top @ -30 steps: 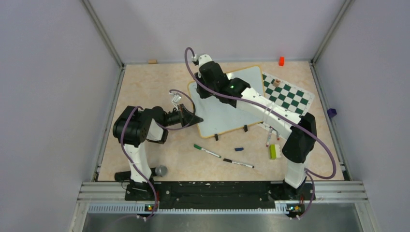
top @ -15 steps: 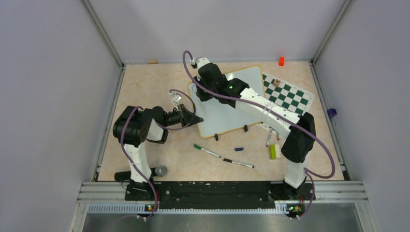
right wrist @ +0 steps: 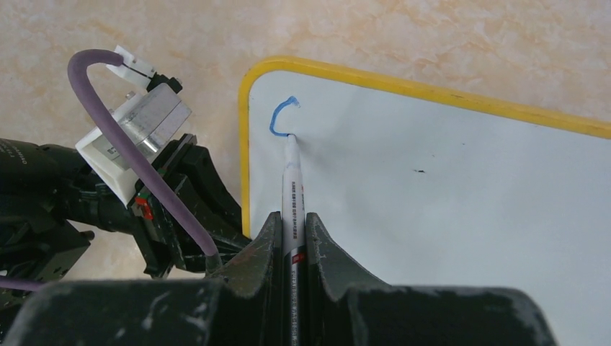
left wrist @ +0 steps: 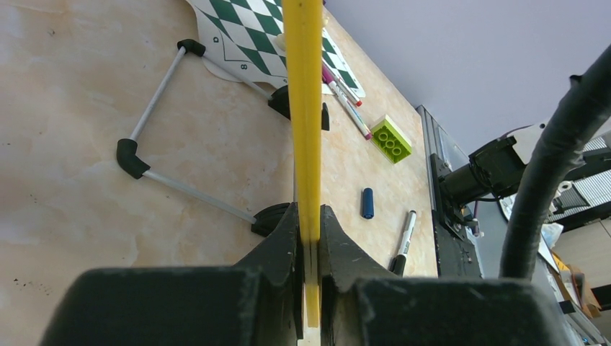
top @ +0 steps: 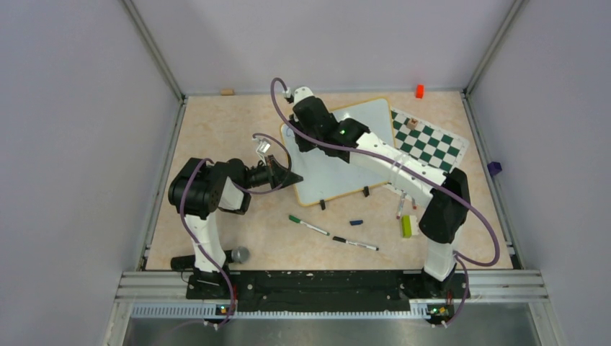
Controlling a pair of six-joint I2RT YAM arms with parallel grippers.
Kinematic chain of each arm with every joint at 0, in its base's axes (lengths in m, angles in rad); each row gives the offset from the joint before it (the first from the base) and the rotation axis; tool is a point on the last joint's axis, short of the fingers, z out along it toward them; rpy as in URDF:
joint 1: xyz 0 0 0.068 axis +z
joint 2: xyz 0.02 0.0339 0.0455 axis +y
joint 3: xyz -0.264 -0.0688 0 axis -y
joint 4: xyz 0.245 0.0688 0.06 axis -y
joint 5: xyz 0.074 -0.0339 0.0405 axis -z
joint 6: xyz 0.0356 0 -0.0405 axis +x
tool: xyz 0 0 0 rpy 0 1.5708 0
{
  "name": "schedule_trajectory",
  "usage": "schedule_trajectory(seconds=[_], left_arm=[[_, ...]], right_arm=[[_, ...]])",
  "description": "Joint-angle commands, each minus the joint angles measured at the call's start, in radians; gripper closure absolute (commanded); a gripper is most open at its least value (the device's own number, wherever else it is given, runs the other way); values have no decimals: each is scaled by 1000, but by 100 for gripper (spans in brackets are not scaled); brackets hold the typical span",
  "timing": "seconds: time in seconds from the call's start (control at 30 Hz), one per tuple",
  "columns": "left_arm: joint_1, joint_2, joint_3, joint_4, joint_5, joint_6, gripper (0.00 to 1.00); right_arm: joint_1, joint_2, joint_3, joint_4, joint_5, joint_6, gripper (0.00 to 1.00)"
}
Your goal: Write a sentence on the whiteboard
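Marker (right wrist: 292, 184) in the clenched right gripper (right wrist: 292, 220) is touching the board's (right wrist: 447, 202) corner, blank space lying toward three o'clock, left gripper (left wrist: 308, 216) pinching the rim (left wrist: 302, 108).

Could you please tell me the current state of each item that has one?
whiteboard: nearly blank, edge clamped.
sentence: barely begun, one blue stroke.
marker: uncapped, tip on the whiteboard.
left gripper: shut on the whiteboard's yellow rim.
right gripper: shut on the marker.
blue cap: lying loose.
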Motion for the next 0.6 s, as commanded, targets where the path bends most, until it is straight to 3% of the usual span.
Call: schedule_trajectory(seconds=[0.0,0.3,0.57], left_arm=[[-28,5,16,110,75,41,100],[-28,4,14,111,75,41,100],[-28,3,13,111,75,41,100]], right_arm=[[2,-39,-21,1,59,1,100],[1,-70,-55,-7,57,-2,100],[1,-59,-55,-9,-37,-4,100]])
